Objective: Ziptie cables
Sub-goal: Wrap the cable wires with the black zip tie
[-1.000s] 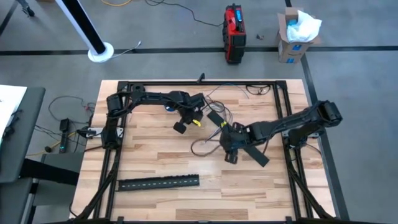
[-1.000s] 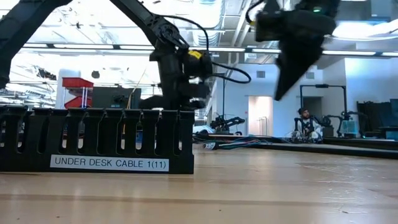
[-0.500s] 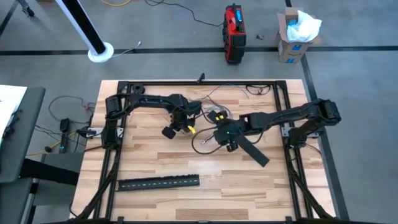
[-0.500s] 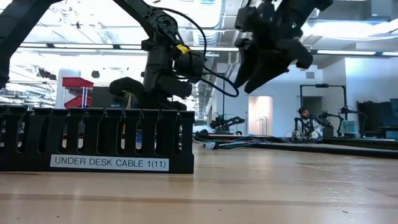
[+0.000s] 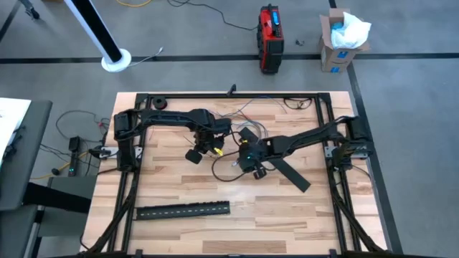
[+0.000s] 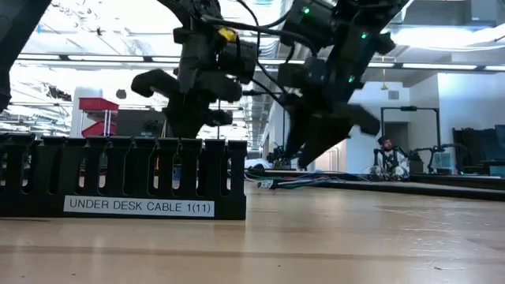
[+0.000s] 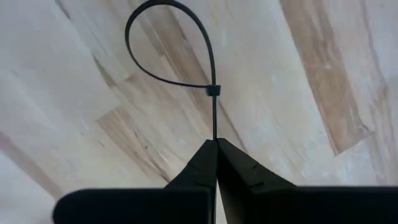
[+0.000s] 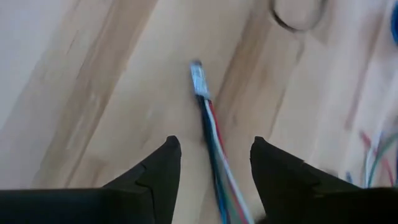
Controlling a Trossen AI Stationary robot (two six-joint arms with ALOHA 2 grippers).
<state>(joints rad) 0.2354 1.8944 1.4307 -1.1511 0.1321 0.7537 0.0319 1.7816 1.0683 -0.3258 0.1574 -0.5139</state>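
Only wrist views: left gripper [image 7: 216, 144] pinching looped ziptie [image 7: 171, 46]; right gripper [image 8: 214, 162] wide over cables [image 8: 214, 146].

Obscured and unresolved items

From above, I cannot resolve the cables [image 5: 228, 159] into separate wires; the right gripper [image 5: 256, 170] covers part of them. In the right wrist view, the bundle runs off the frame edge between the jaws. Low view: the slotted strip [image 6: 118, 177] is cropped at the left.
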